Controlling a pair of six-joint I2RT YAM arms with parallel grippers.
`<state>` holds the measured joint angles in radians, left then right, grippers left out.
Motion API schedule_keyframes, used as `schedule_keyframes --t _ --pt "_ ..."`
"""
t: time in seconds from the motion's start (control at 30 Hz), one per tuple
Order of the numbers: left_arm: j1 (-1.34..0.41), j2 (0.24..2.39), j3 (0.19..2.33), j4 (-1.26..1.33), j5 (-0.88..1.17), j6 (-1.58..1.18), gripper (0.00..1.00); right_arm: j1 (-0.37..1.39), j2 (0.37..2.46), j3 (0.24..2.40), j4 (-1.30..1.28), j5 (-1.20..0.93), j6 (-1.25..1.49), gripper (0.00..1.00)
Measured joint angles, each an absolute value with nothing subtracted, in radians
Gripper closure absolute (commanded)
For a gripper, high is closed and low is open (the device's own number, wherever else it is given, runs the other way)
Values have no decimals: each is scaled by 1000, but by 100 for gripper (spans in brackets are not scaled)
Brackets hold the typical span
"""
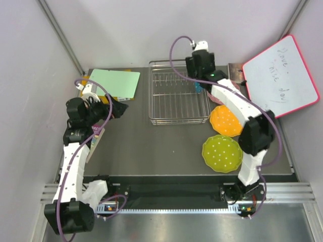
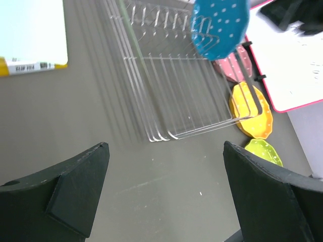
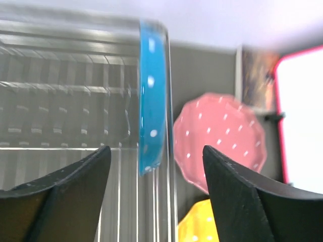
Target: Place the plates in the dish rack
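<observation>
- We judge the step in hand to be seating the blue plate (image 3: 151, 96) in the dish rack (image 1: 176, 96). The plate stands on edge just inside the rack's right wall, at the far end.
- The right pincer (image 3: 156, 151) has its jaws spread wide on either side of the plate and clamped on nothing. We see no contact with the plate's faces.
- We cannot tell whether the plate's lower rim sits between two dividers, because the wrist view is blurred there. We would check that first.
- To do this well, we would lift the right pincer straight up along the plate's plane, so that neither finger brushes a face and tips it toward the wall.
- The left pincer (image 2: 165, 145) is open and empty. It hangs over bare counter (image 1: 151, 146) near the rack's near-left corner, well apart from every plate.
- The pink plate (image 2: 231, 65) lies flat just beside the rack's right wall. Being closest, it looks to us like the next one to take.
- We count four plates: one blue in the rack and three on the counter, namely the pink one, one orange plate (image 1: 225, 121) and one yellow-green plate (image 1: 222, 154).
- We also count one rack, one green cutting board (image 1: 116, 83) and one whiteboard (image 1: 280, 75).
</observation>
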<state>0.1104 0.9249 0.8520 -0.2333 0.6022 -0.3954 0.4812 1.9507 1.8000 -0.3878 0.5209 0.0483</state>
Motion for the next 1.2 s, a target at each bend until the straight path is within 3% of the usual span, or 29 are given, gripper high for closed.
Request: schedule_keyframes --t 0.07,0.23,0.3,0.4,0.43,0.6,0.73,0.9,1.2 --pt "107 925 872 -227 618 -383 1 487 1827 1798 -389 485 15 23" --pt "-19 923 900 -207 611 -327 3 429 1453 1633 -366 343 -25 7" --pt "-138 935 927 -229 621 -269 8 297 1302 1530 -376 207 -26 12" --pt "-304 974 997 -289 624 -167 29 17 1212 1463 -482 -40 -66 15" --pt "-358 995 1026 -317 620 -119 50 -54 1217 1458 -529 -122 -97 15" --pt "-666 1102 1069 -389 550 111 95 -283 1325 1402 -826 -502 -382 13" --pt "-910 1218 1048 -402 473 236 100 -422 1438 1363 -1139 -679 -751 14" --pt "-1105 1361 1009 -355 414 292 100 -508 1486 1243 -1252 -727 -1028 13" --pt "-1143 1628 925 -86 338 263 100 -520 1658 1073 -1327 -723 -1314 17"
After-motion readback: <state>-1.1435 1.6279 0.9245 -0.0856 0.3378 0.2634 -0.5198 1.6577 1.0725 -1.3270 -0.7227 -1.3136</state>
